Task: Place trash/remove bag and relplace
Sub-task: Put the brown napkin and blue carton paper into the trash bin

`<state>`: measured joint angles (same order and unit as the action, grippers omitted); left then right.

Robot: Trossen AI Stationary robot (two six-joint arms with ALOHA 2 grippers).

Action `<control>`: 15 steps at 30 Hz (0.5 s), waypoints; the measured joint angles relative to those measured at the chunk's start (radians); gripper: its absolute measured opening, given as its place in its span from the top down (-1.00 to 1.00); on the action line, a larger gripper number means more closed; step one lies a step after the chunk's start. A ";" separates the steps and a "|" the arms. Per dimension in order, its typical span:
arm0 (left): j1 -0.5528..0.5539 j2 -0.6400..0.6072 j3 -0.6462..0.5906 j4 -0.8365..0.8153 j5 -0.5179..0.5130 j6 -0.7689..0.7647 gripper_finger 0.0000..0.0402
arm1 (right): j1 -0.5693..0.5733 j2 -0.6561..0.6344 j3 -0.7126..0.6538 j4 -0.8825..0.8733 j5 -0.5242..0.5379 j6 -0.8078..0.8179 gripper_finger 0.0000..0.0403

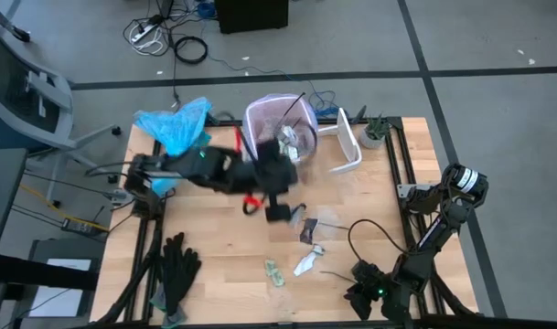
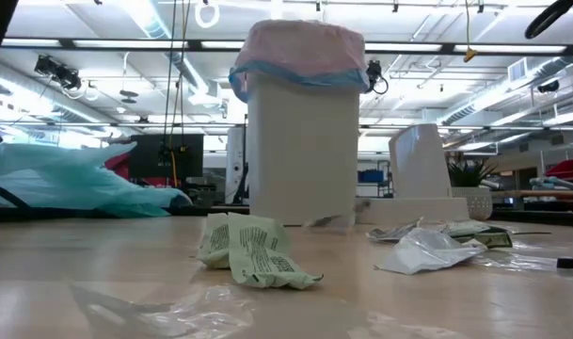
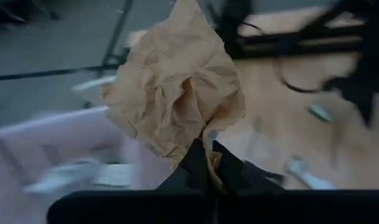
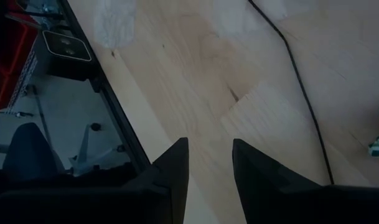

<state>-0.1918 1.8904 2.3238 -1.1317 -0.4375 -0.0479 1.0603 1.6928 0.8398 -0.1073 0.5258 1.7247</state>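
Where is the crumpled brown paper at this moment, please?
The brown paper is pinched in the left gripper, above the table beside the bin lined with the pink bag.

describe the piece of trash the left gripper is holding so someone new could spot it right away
Start at the white bin lined with the pink bag at the table's far edge. The left gripper is beside its rim, shut on a crumpled brown paper. Unlike the green-printed wrapper and clear plastic film lying on the table, it is plain tan, wrinkled, and lifted off the wood.
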 joint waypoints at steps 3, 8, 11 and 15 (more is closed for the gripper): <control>0.054 -0.030 0.000 0.022 -0.008 0.047 0.97 | -0.001 0.000 0.000 -0.004 0.011 -0.001 0.45; 0.151 -0.042 0.000 0.016 -0.011 0.105 0.97 | -0.002 0.000 0.000 -0.006 0.026 0.000 0.45; 0.207 -0.036 -0.001 0.007 -0.015 0.117 0.93 | -0.002 0.000 0.000 -0.007 0.039 0.000 0.45; 0.282 -0.033 -0.005 -0.055 -0.023 0.115 0.80 | -0.003 0.000 0.000 -0.007 0.064 0.002 0.45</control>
<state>0.0900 1.8579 2.3184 -1.1865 -0.4607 0.0666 1.0576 1.6928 0.8398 -0.1139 0.5894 1.7267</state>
